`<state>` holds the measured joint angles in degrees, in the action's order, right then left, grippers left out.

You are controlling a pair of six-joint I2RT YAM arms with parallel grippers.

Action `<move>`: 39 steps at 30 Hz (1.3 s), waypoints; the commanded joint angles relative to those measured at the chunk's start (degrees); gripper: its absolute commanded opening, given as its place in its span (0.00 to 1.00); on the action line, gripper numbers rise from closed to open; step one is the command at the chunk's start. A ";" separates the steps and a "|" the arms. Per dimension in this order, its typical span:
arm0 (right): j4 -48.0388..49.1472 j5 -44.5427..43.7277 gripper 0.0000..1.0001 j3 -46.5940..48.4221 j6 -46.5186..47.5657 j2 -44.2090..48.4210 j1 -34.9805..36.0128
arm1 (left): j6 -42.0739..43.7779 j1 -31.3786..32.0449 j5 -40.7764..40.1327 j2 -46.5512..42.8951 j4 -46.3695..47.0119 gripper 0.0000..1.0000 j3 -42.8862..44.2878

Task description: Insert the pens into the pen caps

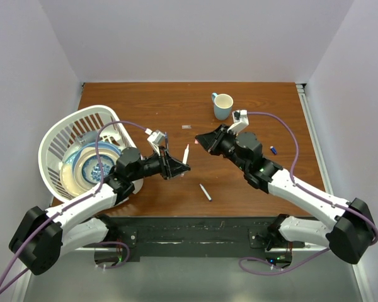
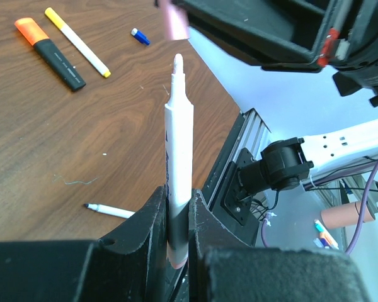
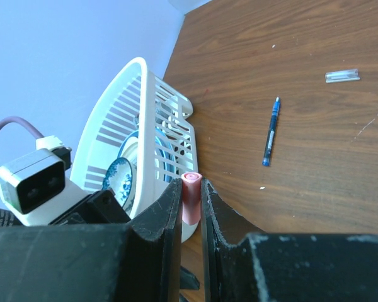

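My left gripper is shut on the lower barrel of a white pen, which stands upright with its bare tip pointing away. In the top view that white pen sits at mid-table beyond the left gripper. My right gripper is shut on a pink pen cap, open end outward. In the top view the right gripper faces the pen tip a short gap away. The pink cap shows blurred just beyond the tip.
On the table lie an orange-ended black highlighter, a yellow-capped white pen, a blue cap, a thin pen, a blue pen and a clear cap. A white basket with plates stands at left, a mug at back.
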<state>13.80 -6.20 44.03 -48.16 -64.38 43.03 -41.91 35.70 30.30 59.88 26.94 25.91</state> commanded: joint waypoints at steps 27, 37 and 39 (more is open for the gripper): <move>6.94 -0.83 0.00 4.13 -1.32 -3.73 2.94 | -1.42 0.16 1.25 0.33 4.26 0.00 -0.07; 7.12 -2.77 0.00 3.25 -0.53 -3.03 5.05 | -0.01 0.16 0.98 0.68 3.21 0.00 0.28; 6.85 -2.94 0.00 3.43 -0.36 -3.03 5.23 | 0.16 0.16 1.07 0.68 3.12 0.00 0.37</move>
<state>18.04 -7.53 45.43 -49.01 -68.25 47.37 -42.87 35.70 31.05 60.20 28.18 25.61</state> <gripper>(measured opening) 0.163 0.163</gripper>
